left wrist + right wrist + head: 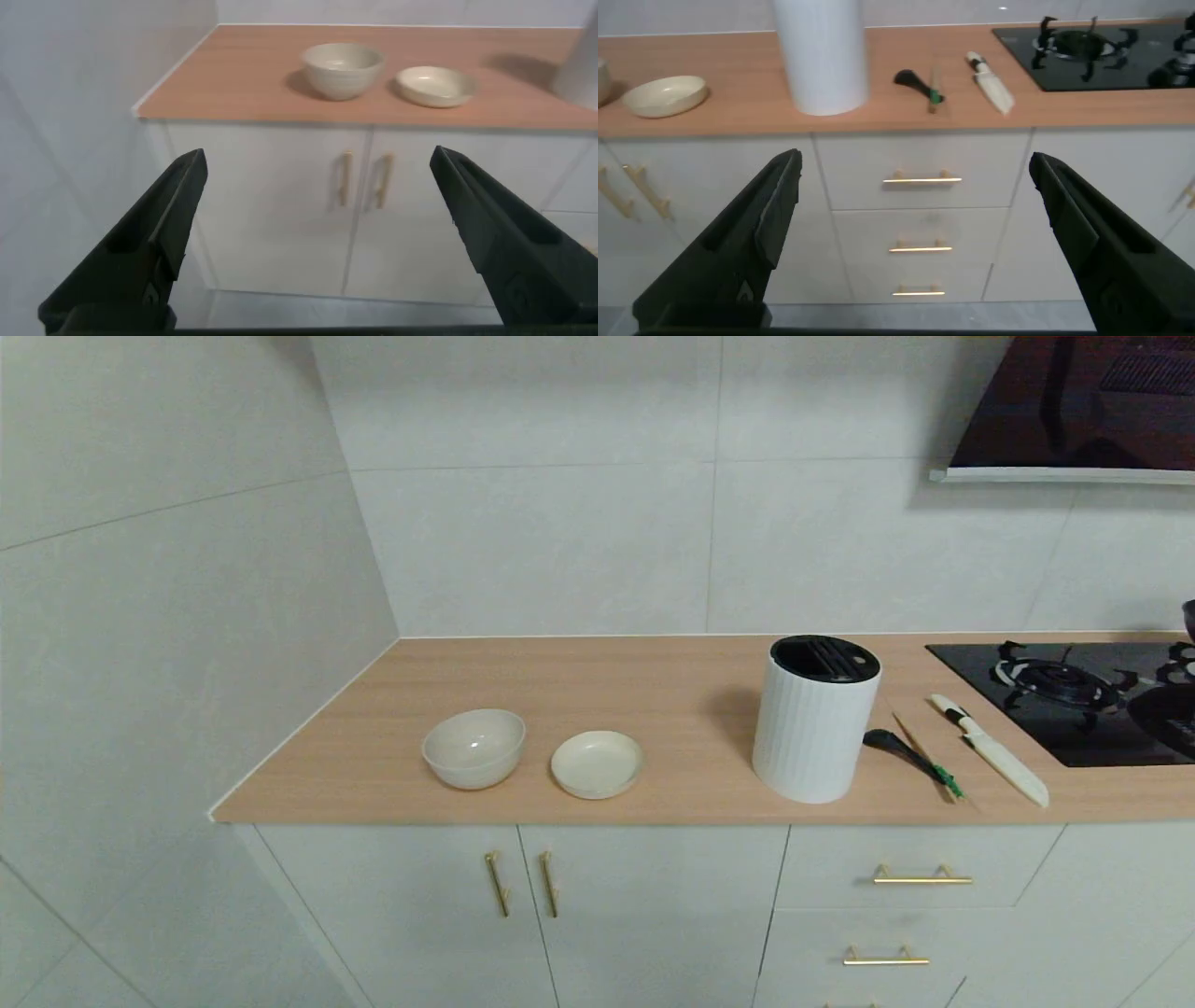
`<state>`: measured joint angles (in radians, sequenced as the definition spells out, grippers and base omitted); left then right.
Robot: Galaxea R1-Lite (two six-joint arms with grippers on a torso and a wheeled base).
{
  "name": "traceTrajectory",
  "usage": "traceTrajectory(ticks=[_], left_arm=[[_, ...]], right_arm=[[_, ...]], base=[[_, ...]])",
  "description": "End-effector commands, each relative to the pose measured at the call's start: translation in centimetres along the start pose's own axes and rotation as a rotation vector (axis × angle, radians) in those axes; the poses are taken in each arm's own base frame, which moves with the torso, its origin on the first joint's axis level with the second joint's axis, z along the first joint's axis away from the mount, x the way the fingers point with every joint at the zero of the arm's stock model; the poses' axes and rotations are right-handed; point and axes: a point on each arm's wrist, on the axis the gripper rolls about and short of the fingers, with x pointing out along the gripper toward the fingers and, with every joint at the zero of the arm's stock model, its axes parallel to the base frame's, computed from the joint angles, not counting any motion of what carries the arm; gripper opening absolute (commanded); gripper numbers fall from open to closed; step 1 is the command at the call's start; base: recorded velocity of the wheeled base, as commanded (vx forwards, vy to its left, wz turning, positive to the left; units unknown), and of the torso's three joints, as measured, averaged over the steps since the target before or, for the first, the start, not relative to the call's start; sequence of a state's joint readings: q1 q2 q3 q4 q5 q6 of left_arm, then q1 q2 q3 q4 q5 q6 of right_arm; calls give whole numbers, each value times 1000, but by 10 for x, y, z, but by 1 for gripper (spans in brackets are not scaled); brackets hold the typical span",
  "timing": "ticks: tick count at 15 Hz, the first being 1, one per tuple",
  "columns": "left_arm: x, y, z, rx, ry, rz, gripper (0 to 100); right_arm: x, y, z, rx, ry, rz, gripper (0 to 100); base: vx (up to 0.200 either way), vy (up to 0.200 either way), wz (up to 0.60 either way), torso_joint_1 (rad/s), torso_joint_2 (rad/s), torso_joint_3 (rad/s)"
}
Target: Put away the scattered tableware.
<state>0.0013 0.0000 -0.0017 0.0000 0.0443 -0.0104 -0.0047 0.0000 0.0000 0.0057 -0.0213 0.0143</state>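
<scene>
wooden counter (653, 681) carries a cream bowl (473, 748) at the left, with a shallow dish (597, 763) just beside it on its right. a white ribbed holder (814, 719) stands farther right. past it lie a black spoon (901, 750), a chopstick (907, 733) and a white knife (990, 749), near the stove (1074, 695). left gripper (318, 161) and right gripper (915, 161) both hang spread wide before the cabinets (653, 915).

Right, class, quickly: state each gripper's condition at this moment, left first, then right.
Left gripper: open, holding nothing.
Right gripper: open, holding nothing.
</scene>
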Motion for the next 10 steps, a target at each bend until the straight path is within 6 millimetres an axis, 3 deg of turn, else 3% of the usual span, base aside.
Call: traceTrajectory(ticks=[1, 10], left_arm=[[0, 0, 0, 0, 2, 1, 100], [0, 0, 0, 0, 2, 1, 100]], right_arm=[[0, 0, 0, 0, 0, 0, 100], [0, 0, 0, 0, 0, 0, 100]], base=[[0, 200, 0, 2, 2, 2], [0, 200, 0, 3, 2, 2]])
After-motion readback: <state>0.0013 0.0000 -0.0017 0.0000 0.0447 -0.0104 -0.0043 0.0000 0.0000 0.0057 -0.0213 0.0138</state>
